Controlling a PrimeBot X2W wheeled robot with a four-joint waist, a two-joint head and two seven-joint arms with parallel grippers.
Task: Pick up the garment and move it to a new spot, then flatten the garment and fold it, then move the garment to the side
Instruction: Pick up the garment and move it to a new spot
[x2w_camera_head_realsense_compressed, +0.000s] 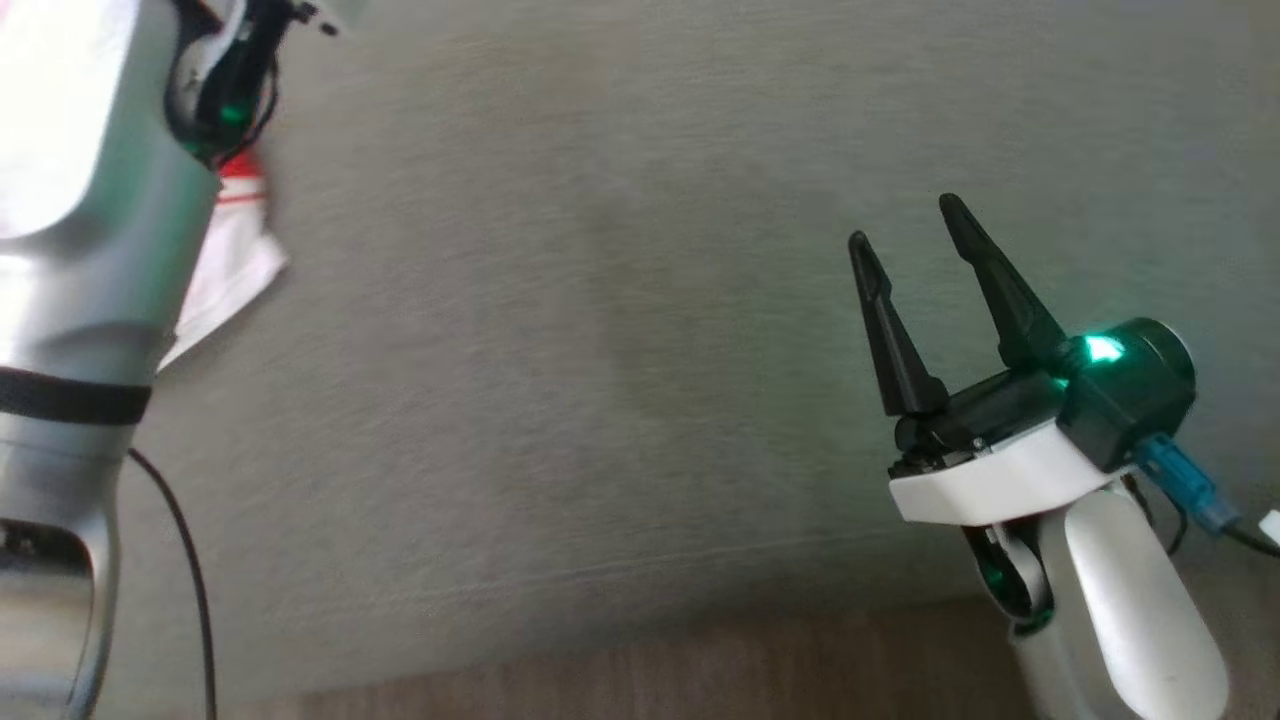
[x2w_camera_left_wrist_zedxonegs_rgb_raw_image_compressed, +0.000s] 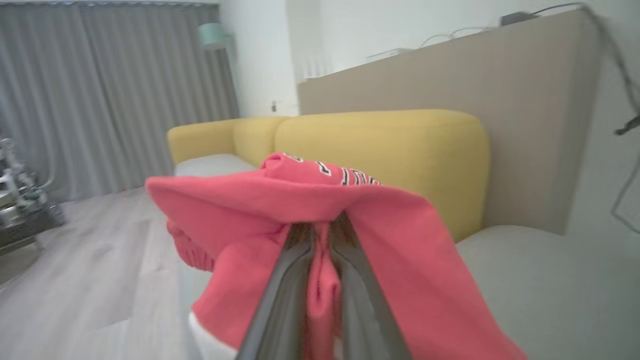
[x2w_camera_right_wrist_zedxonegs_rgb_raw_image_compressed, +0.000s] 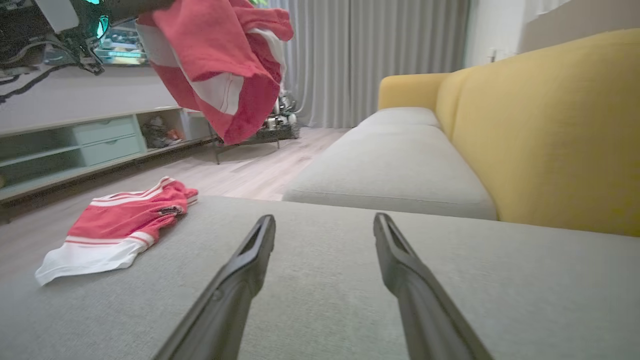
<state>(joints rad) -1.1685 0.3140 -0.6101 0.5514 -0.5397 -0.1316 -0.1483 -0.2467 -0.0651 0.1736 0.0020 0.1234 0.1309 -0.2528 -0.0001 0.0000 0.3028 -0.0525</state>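
The sofa takes up most of the scene. Its grey seat spreads across the whole head view and the lower half of the right wrist view. Its yellow backrest runs up the right side of that view and across the middle of the left wrist view. A grey curtain hangs in the upper left of the left wrist view, with pale wooden floor below it at lower left. A low shelf unit with pale green drawers stands at the left of the right wrist view.

The garment, pink-red with a white band and some lettering, hangs in the air, clear of the seat. It is at the top left of the right wrist view and drapes over the centre of the left wrist view. The left gripper has its two fingers drawn together, clamped on a fold of it.

A second garment, red with white stripes and a white hem, lies flat on the seat at the lower left of the right wrist view, near the seat's edge.

The right gripper, at the lower right of the head view, holds nothing. Its fingers stand wide apart, low over the bare grey seat and well apart from both pieces of cloth.
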